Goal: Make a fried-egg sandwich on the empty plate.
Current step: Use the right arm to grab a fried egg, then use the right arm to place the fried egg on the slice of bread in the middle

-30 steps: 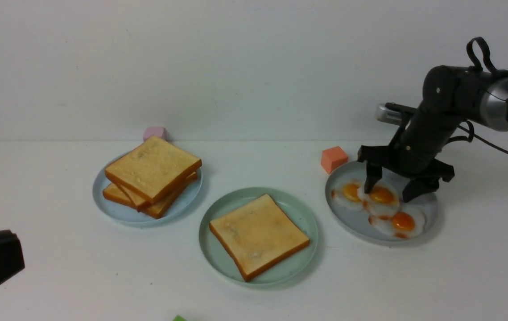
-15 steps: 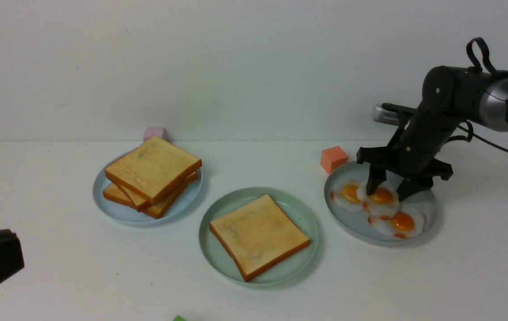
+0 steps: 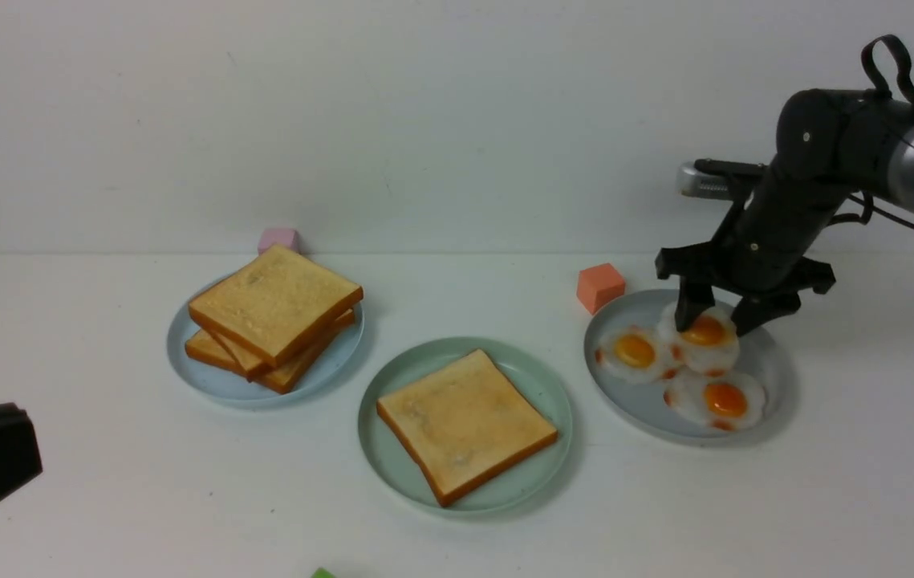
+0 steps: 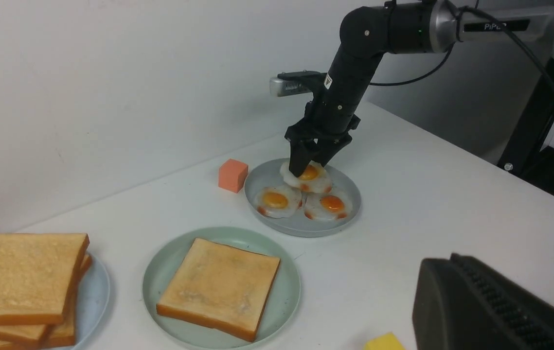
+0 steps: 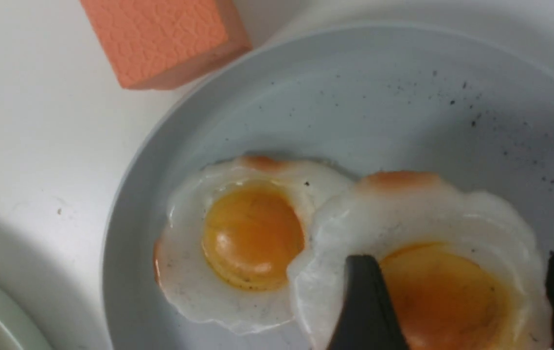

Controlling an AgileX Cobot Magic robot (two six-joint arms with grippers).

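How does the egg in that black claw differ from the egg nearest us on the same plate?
The clamped egg sits between the right gripper's fingers, which pinch either side of its yolk; the near egg is untouched. The clamped egg is at the back of the blue-grey plate, overlapping a neighbour; the near egg lies flat by the front rim. Both are white with orange yolks and browned edges.

Toast (image 3: 466, 425) on middle plate (image 3: 404, 365) — toast stack (image 3: 274, 303) left, eggs (image 3: 725, 399) right
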